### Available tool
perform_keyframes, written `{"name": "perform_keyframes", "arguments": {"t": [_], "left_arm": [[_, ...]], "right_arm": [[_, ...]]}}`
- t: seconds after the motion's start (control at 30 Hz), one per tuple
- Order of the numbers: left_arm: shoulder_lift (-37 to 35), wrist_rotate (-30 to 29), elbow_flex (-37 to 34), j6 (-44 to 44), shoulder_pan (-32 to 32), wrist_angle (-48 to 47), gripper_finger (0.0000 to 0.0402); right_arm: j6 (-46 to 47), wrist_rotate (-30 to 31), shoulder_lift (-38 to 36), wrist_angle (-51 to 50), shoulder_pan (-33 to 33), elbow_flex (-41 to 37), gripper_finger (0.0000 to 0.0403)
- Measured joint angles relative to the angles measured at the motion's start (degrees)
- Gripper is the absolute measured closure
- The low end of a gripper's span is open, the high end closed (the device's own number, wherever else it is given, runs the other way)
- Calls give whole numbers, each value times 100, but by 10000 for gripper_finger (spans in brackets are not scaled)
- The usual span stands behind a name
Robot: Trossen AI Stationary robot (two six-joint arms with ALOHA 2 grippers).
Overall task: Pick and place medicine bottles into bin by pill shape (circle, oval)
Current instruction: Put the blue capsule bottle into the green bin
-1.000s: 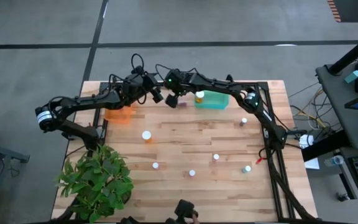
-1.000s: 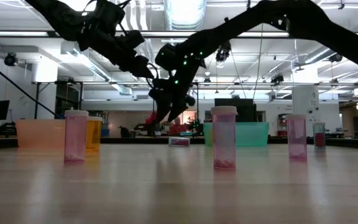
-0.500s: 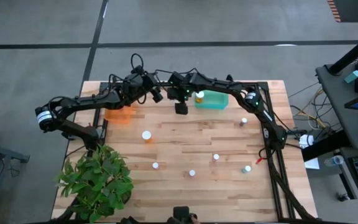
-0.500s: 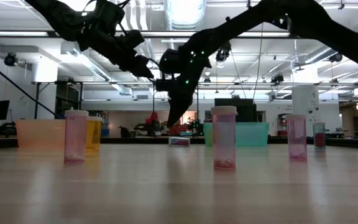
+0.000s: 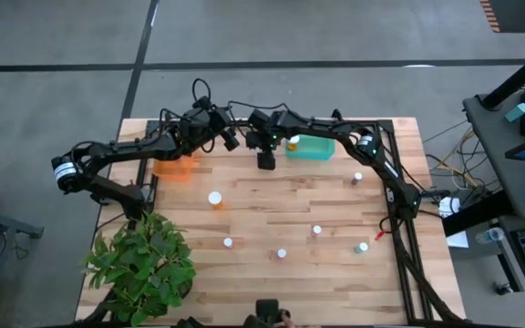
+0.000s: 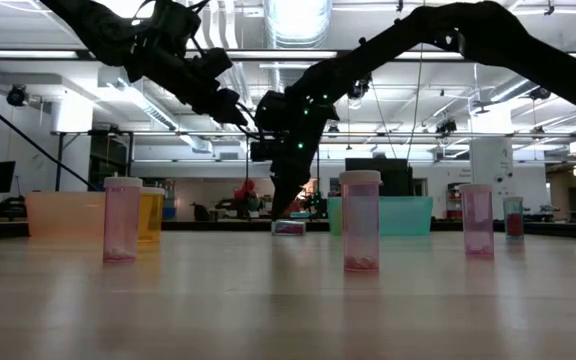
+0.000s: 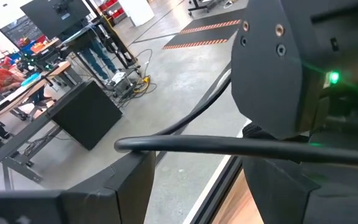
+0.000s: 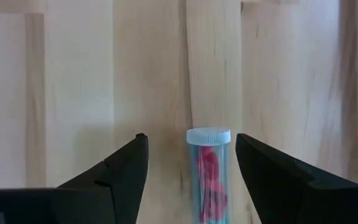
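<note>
A medicine bottle (image 8: 208, 177) with a white cap and red pills lies on its side on the wood table, also seen in the low view (image 6: 288, 227). My right gripper (image 8: 191, 137) hangs open just above it, one finger on each side, not touching. My left gripper (image 5: 229, 138) waits open and higher up, above the far left part of the table by the orange bin (image 5: 173, 169). Several more bottles stand upright on the table, such as the bottle (image 5: 215, 198) and the bottle (image 6: 360, 220). One bottle (image 5: 293, 141) is at the green bin (image 5: 315, 147).
The green bin (image 6: 408, 215) sits at the far edge, right of my right gripper. A potted plant (image 5: 144, 264) fills the near left corner. Upright bottles (image 5: 282, 253) (image 5: 362, 246) dot the near half. Bare wood lies around the lying bottle.
My right gripper has sunk toward the lying bottle and drifted a little toward the near edge. Its wrist has rolled, so the fingers now stand on either side of the bottle. The fingers stay open. The bottle has not moved.
</note>
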Motion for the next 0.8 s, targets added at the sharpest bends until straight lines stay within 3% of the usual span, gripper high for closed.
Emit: {"name": "perform_keyframes", "arguments": {"t": [0.4,0.8], "left_arm": [[0,1,-4,1,0,0,182],[0,0,-4,2,2,4,182]], "right_arm": [[-13,224,-9,514,-17,-628,196],[99,239,-2,582,-14,-613,308]]}}
